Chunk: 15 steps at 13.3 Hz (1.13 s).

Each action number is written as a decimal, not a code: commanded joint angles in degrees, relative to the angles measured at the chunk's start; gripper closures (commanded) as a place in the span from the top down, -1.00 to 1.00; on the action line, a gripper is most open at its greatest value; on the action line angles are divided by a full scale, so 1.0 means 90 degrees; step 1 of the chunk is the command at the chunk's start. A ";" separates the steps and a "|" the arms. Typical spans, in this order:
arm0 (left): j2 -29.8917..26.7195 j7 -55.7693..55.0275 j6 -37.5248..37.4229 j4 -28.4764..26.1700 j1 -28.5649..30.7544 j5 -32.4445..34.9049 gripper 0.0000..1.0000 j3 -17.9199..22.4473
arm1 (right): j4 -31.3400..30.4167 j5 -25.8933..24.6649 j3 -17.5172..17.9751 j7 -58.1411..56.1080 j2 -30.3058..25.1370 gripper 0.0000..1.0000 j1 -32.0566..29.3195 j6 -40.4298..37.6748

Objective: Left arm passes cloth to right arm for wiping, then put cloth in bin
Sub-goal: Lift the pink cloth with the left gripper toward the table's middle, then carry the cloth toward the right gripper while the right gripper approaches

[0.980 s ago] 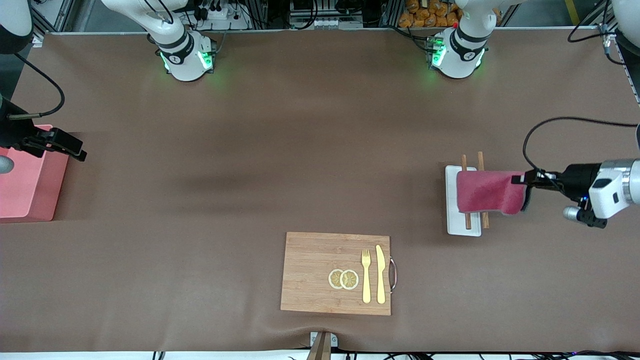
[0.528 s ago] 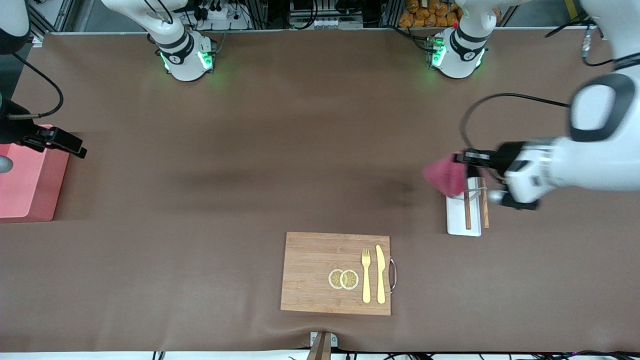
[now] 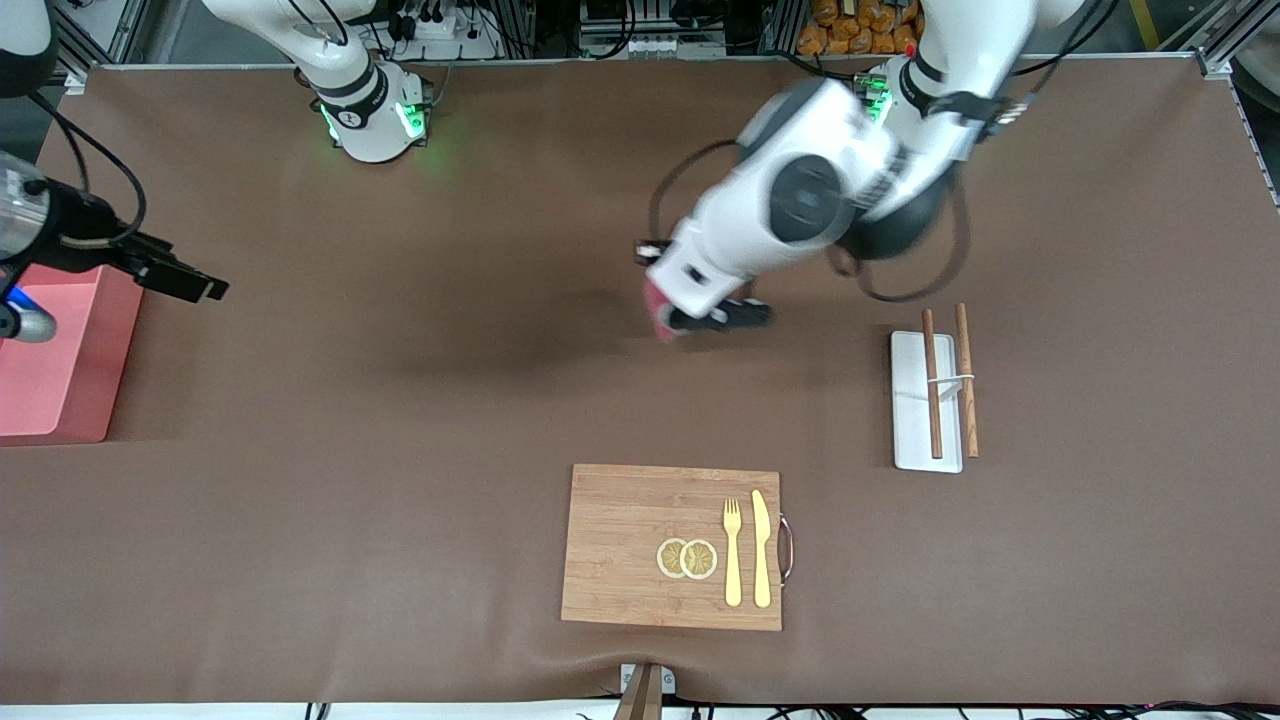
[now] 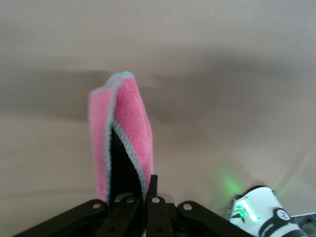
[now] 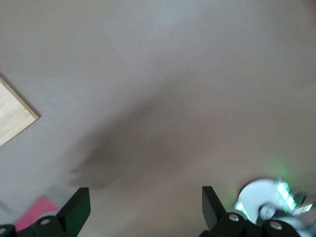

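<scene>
The cloth (image 4: 121,133) is clamped in the left gripper's (image 4: 143,197) jaws, held up over the table's (image 3: 500,400) middle. The right gripper (image 3: 185,283) is held with jaws spread wide beside the bin (image 3: 60,370).

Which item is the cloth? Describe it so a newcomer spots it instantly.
Start at the wooden cutting board near the front camera; above the bare brown table mid-span hangs the left gripper, shut on the cloth. It is fuzzy crimson-pink with pale edging, soft and folded, unlike the rigid salmon-pink bin under the right arm.
</scene>
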 commanded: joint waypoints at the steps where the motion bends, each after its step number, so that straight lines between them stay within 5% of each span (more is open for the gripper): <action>1: -0.0038 -0.0563 0.0288 0.0429 -0.0146 -0.0337 -1.00 0.0013 | 0.0014 0.0770 -0.0040 0.1534 0.0296 1.00 0.0139 -0.0254; 5: -0.0126 -0.1022 0.1390 0.0597 -0.0176 -0.1668 -1.00 -0.0036 | -0.0035 0.1992 -0.0040 0.2971 0.0853 1.00 0.0119 -0.0489; 11: -0.0116 -0.2449 0.3988 0.0714 -0.0820 -0.1679 -1.00 0.0013 | -0.0133 0.2990 -0.0040 0.4779 0.1118 1.00 0.0928 -0.0217; 15: -0.0116 -0.2519 0.4245 0.0714 -0.0997 -0.1660 -1.00 0.0052 | -0.0424 0.3342 -0.0040 0.5124 0.1187 1.00 0.1475 0.0009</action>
